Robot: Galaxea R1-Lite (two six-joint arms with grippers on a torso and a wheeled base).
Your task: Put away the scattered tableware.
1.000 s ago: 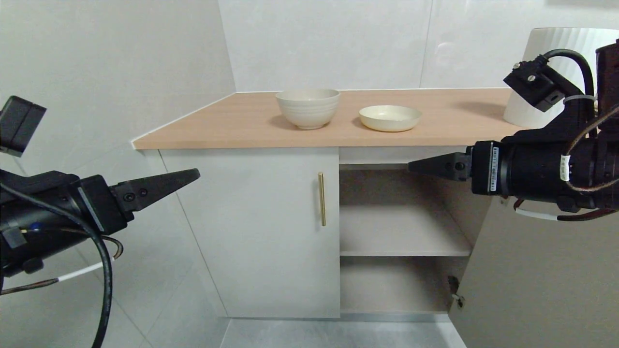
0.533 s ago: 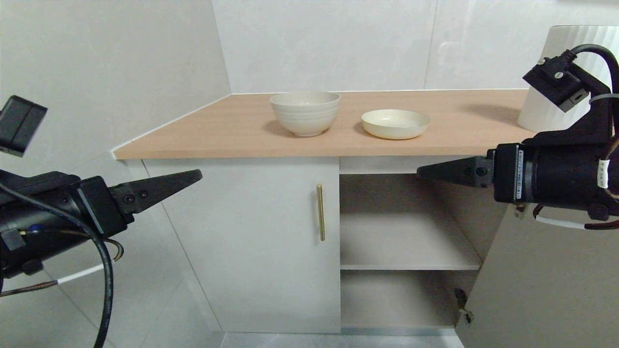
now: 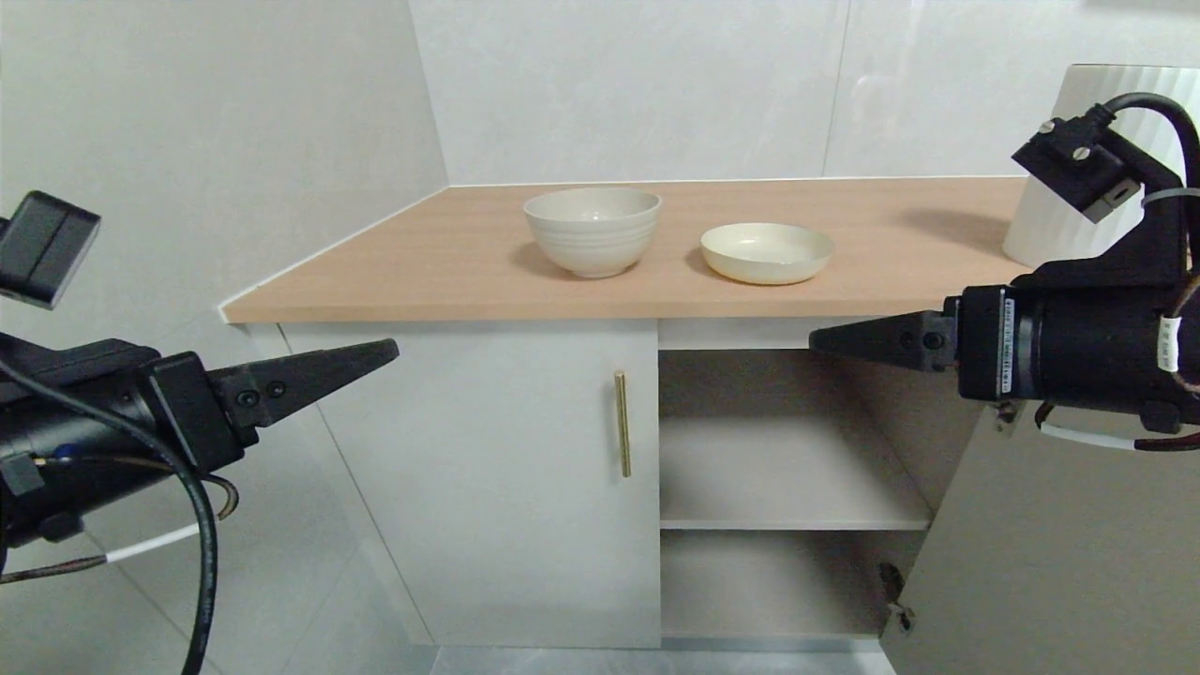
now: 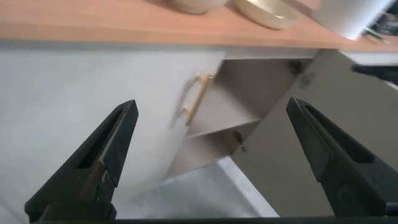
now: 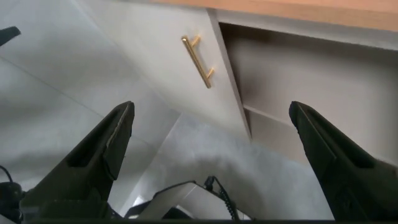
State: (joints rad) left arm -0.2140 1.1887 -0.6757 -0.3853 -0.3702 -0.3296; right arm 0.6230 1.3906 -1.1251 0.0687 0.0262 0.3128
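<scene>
The left gripper (image 3: 382, 353) hangs left of the cupboard (image 3: 487, 487), with its fingers spread wide. Up on the counter (image 3: 422, 272), the bowl (image 3: 592, 230) sits near the plate (image 3: 767, 251), on its left and not touching it. The right gripper (image 3: 820, 339) is at the cupboard's open side, just under the counter's edge, and its fingers are spread wide too.

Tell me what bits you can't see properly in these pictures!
- White ribbed thing, head view: the right arm and the picture's edge cover most of it, so I can't tell what it is.
- Bowl and plate, left wrist view: cut off by the picture's edge, and blurry.
- Inside bottom of the bowl, head view: hidden behind its own near wall.
</scene>
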